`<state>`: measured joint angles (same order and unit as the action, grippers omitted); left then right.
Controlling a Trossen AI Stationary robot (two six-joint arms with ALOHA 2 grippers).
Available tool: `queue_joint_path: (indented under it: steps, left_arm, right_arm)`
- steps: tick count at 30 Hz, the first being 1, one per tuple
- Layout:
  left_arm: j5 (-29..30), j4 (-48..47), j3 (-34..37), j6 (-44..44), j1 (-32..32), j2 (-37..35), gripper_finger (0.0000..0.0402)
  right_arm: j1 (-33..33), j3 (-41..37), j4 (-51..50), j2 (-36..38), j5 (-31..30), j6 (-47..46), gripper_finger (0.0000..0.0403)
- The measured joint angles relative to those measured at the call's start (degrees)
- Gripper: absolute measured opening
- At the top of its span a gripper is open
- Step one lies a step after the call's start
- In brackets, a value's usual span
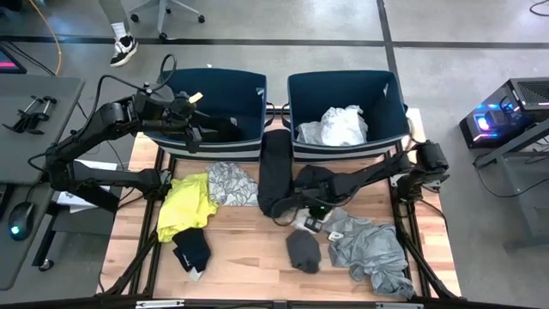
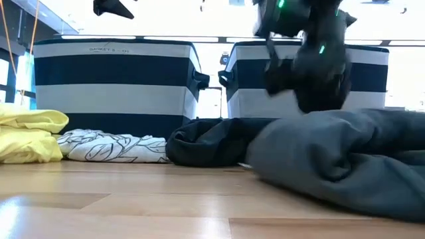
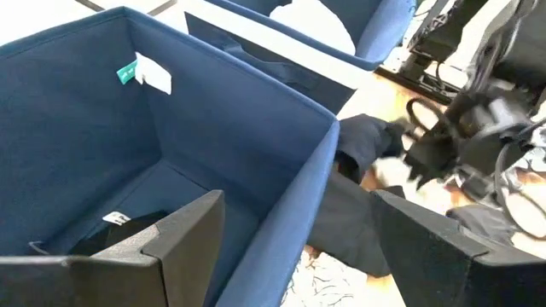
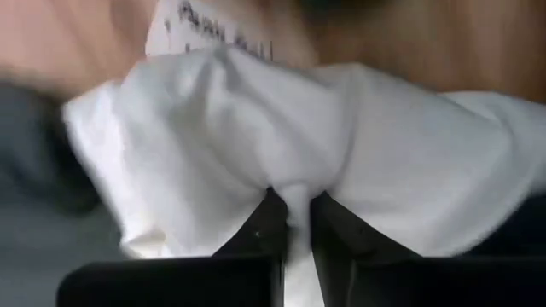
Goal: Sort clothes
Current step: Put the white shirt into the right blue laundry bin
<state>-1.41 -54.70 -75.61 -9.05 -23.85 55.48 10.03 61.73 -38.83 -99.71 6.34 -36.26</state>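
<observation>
A robotics lab: grey concrete floor (image 1: 283, 21), a side desk (image 1: 34, 112) with a mouse (image 1: 19, 221), an office chair (image 1: 163, 10), lit electronics (image 1: 502, 116).

We are looking at two matte black, multi-jointed arms with boxy links: the left arm (image 1: 94, 129) and the right arm (image 1: 377, 172). Thin black cables are looping off both. Small green lights are glowing on the right arm's wrist housing (image 2: 312, 46). Flat, angular black fingers (image 3: 171, 239) are tipping each gripper.
</observation>
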Motion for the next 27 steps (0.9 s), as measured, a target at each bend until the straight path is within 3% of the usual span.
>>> queue_joint_path:
  steps: [5, 8, 10, 16, 19, 22, 27]
  left_arm:
    - [0.08, 0.01, 0.00, 0.21, 0.01, 0.00, 0.0282]
    - [0.15, 0.02, 0.00, 0.24, 0.01, 0.00, 0.0282]
    - [0.15, 0.04, 0.00, 0.25, 0.01, 0.00, 0.0282]
    - [0.15, 0.39, 0.00, 0.27, 0.01, 0.00, 0.0282]
    - [0.15, 0.85, 0.00, 0.27, 0.01, 0.00, 0.0282]
    - [0.14, 1.01, 0.00, 0.27, 0.01, 0.00, 0.0282]
    - [0.15, 1.01, 0.00, 0.16, 0.01, 0.00, 0.0282]
  right_arm:
    - [-0.18, 8.30, -4.18, 10.47, 7.68, -1.09, 0.0005]
    - [-0.43, 14.19, -8.12, 14.92, 5.64, -4.07, 0.0009]
    - [-1.01, 19.64, -10.15, 18.23, 0.09, -4.15, 0.0008]
    - [-4.41, 36.93, -19.65, 21.25, -30.34, -0.03, 0.0003]
    - [-10.36, 44.56, -27.25, 21.50, -38.67, 1.31, 0.0003]
    - [-19.29, 47.41, -33.43, 21.42, -38.65, 3.70, 0.0003]
    - [-35.71, 42.05, -37.25, 21.19, -27.44, 9.36, 0.0008]
